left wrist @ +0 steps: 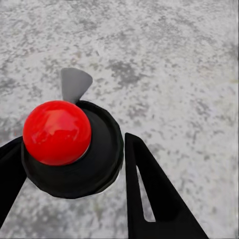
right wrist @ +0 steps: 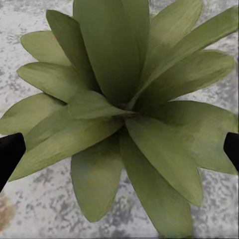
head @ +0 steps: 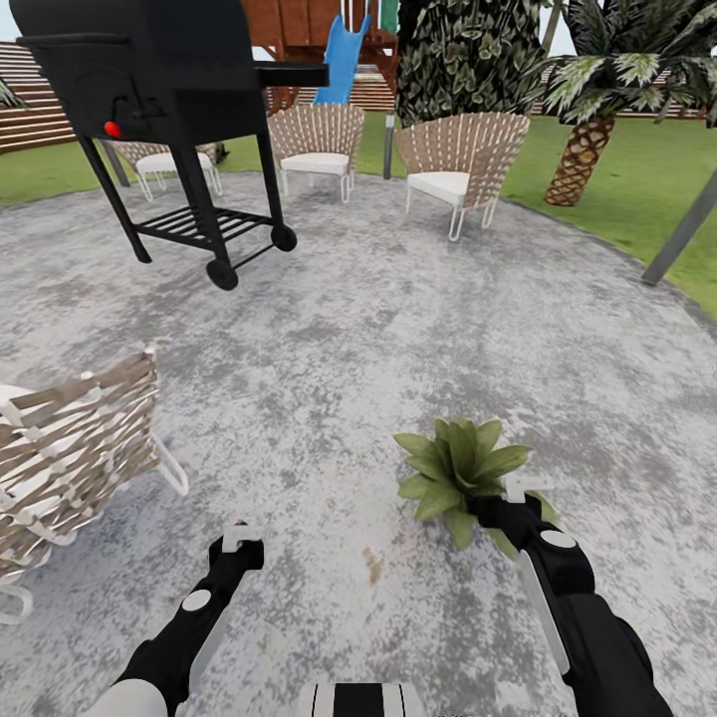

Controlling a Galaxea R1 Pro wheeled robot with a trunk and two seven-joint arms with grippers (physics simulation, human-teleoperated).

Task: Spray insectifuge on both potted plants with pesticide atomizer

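On the stone patio (head: 398, 329), the potted plant (head: 458, 468) sits right under the right gripper (head: 518, 495), whose fingers are spread wide, one out past each side of the leaves. Left of the plant, the left gripper (head: 242, 538) is closed around the pesticide atomizer (left wrist: 94, 164); you see its black cap with a red knob. Further left there's a wicker chair (head: 70, 448). Well beyond the plant are the black grill (head: 169, 80) and more wicker seats (head: 463, 159).
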